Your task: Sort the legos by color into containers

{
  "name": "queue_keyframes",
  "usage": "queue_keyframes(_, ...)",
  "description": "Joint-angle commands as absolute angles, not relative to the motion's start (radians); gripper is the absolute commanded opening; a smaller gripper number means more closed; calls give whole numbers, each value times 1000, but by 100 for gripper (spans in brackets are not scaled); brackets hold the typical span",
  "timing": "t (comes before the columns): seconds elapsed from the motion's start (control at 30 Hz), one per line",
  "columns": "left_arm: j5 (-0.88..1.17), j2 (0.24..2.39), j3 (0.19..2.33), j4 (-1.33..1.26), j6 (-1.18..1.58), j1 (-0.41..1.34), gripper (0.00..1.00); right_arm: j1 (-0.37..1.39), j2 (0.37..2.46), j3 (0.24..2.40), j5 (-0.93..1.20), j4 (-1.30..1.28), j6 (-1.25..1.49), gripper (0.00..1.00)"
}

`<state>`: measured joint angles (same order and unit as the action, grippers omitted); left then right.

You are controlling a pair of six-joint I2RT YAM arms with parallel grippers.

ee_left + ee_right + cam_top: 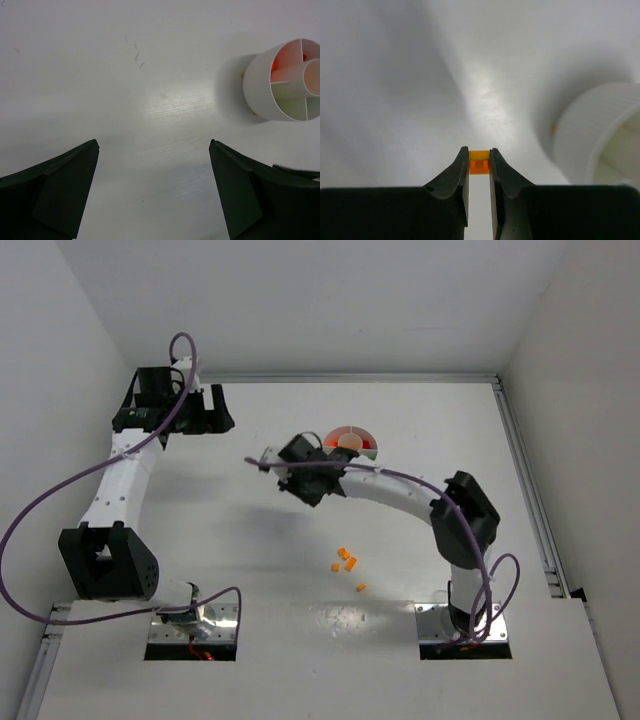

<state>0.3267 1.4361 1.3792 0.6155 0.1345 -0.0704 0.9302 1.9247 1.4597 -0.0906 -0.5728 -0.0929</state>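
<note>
The white worktop point(250, 560) carries everything. The left arm point(120, 480) reaches up the left side to the far left corner, and the right arm point(400, 495) bends from the near right towards the middle. The round white dish point(350, 440) stands far of centre, just beyond the right arm's wrist. The left wrist view shows its dividing walls and central cup point(312, 75), with a red piece point(274, 64) in the upper-left wedge and a green tint in a lower wedge.

The left gripper point(154, 145) stands with its fingers wide apart over bare worktop, nothing between them, well left of the dish. The right gripper point(479, 152) is clamped on one orange brick point(479, 162), pinched at the very fingertips, beside the dish's outer wall and apart from it, to its left.

The loose orange bricks point(347, 560) lie on the worktop near of centre: three close together and a fourth point(361, 588) a little nearer, slightly to the right.
</note>
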Motion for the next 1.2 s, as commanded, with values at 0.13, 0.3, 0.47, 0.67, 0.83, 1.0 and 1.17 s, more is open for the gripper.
queue_keyframes(0.13, 276, 1437, 1382, 571, 65, 69, 99, 738, 1819, 1678, -118, -524, -38, 0)
queue_keyframes(0.3, 252, 1472, 1416, 558, 64, 153, 99, 615, 1867, 1736, -89, -563, -8, 0)
queue_keyframes(0.47, 252, 1506, 1451, 548, 43, 189, 99, 545, 1910, 1805, -23, -612, 28, 0)
queue_keyframes(0.67, 252, 1548, 1483, 577, 41, 198, 99, 511, 1942, 1805, 14, -641, 38, 0)
queue_keyframes(0.83, 272, 1557, 1493, 577, 70, 198, 99, 499, 1962, 1805, 25, -652, 38, 0)
queue_keyframes(1.0, 284, 1557, 1493, 586, 78, 198, 99, 489, 1974, 1770, 25, -651, 38, 2)
queue_keyframes(1.17, 264, 1557, 1493, 586, 46, 218, 99, 480, 1974, 1747, 14, -650, 38, 4)
